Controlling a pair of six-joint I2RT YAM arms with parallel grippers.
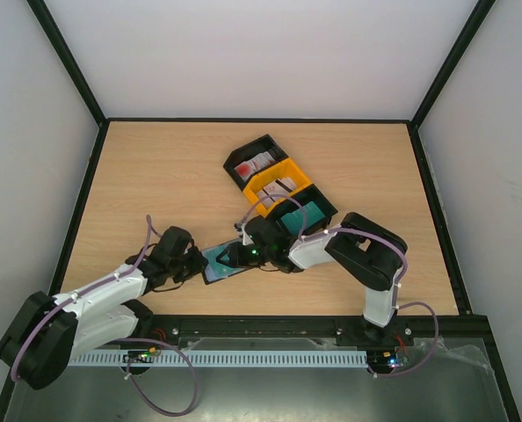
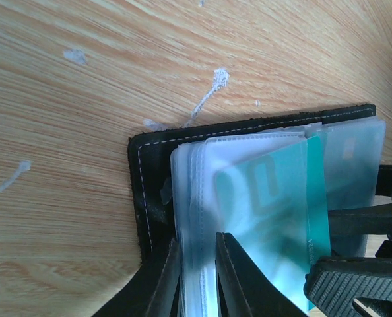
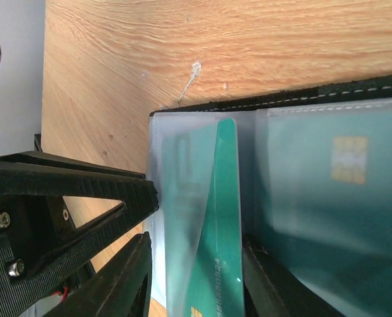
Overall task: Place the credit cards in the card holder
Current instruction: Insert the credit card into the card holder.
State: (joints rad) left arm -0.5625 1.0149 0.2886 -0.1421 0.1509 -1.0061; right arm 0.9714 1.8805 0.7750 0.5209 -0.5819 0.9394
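At the open card holder [image 1: 217, 263] on the table [image 1: 155, 176], my left tool [image 2: 197, 243] is slightly open at its clear sleeves [image 2: 195, 191]; my right tool [image 3: 196, 244] stands narrowly parted around a teal credit card [image 3: 226, 211] partway into one.

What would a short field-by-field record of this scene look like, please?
card holder: open on the table, clear sleeves facing up
teal card: partly inside a sleeve
second teal card: fully sleeved, chip visible
left gripper: slightly open at the holder's sleeves
right gripper: open, fingers either side of the teal card
trays: far black tray, yellow tray, near black tray, in a diagonal row, cards inside
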